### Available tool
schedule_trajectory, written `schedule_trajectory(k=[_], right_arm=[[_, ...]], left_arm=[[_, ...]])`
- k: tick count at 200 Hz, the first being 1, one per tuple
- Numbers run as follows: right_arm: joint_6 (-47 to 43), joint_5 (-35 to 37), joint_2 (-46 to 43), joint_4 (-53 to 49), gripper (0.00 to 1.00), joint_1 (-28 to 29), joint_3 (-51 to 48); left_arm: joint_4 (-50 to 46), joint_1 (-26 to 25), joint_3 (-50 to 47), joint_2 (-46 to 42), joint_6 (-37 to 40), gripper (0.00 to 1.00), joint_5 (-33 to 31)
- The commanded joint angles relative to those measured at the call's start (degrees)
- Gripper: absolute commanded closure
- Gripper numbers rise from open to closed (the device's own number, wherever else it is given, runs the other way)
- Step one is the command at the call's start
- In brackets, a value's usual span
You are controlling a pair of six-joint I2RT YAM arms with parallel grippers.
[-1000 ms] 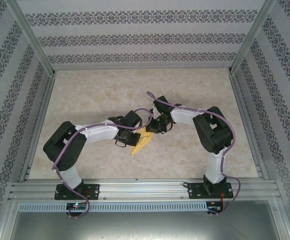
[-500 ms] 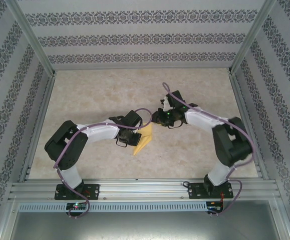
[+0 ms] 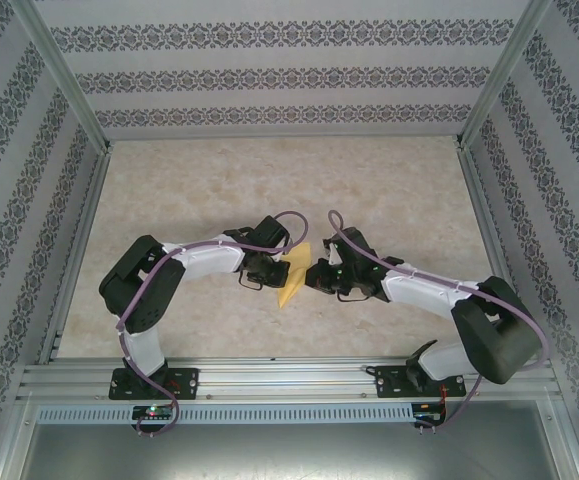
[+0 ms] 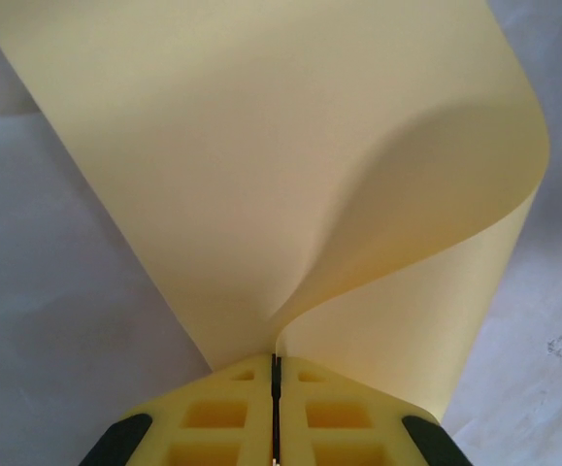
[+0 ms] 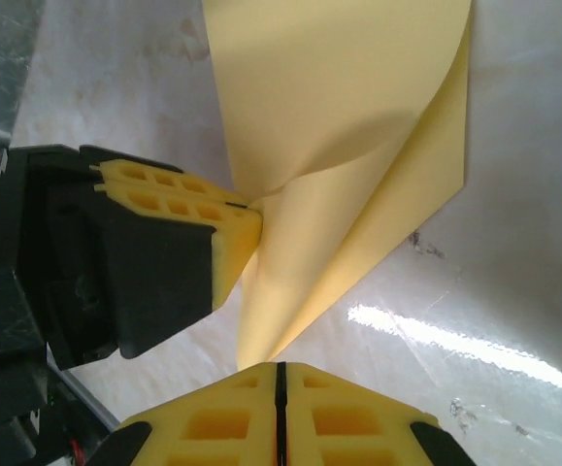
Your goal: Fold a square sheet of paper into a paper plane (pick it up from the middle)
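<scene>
- Sheet (image 3: 294, 277) of yellow paper sits between the 2 claws, over the middle of the tabletop (image 3: 269, 180); it is bent over on itself into 2 loose layers, not creased flat; whether it rests on the tabletop I cannot tell.
- Left claw (image 4: 275, 361) is closed and pinching the sheet where the 2 layers meet; from the pinch, 1 layer spreads wide and the other curls up and over in a soft loop.
- Right claw (image 5: 277, 367) is closed too, with its fingers pressed together; its tip is raised above the tabletop by the sheet's right edge, clear of the lower corner; whether any paper is caught between its fingers I cannot tell.
- Step in hand, as I judge it: laying 1 half over the other and setting the plane's centre crease.
- To do it well, the left claw should act as a firm anchor so the sheet cannot swivel; the right claw needs a sure hold on the free corner before it pulls.
- Edges of the 2 layers should line up before any pressing; the right wrist view shows them fanned apart at the far end, so the upper layer wants drawing across.
- Loop should be lowered onto the tabletop and flattened from the pinch outward; go slowly, since thin paper is likely to buckle or tear under a hard tug.
</scene>
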Motion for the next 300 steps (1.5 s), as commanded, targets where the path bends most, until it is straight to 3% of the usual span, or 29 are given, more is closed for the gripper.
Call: schedule_trajectory(k=[1, 57, 114, 185, 239, 300], right_arm=[[0.3, 4.0, 2.3, 0.2, 0.91, -2.6, 4.0], [-8.9, -0.1, 19.1, -12.3, 0.95, -7.7, 23.5], [-11.8, -2.3, 29.2, -16.4, 0.94, -7.3, 30.6], [-15.5, 1.2, 31.4, -22.8, 0.92, -6.4, 32.2], [-17.3, 1.8, 31.9, -24.5, 0.93, -6.4, 32.8], [-17.2, 1.7, 32.0, -24.5, 0.93, -6.5, 32.9]], left_arm=[[-1.5, 0.4, 0.2, 1.5, 0.8, 0.91, -0.2], [-1.8, 0.4, 0.5, 1.9, 1.1, 0.91, -0.2], [-2.1, 0.4, 1.2, 1.8, 1.7, 0.91, 0.4], [-1.5, 0.4, 3.0, -0.9, 4.2, 0.87, 5.5], [-5.3, 0.4, 5.4, 0.2, 5.2, 0.88, 0.5], [-5.7, 0.4, 4.0, 1.2, 5.0, 0.88, -0.1]])
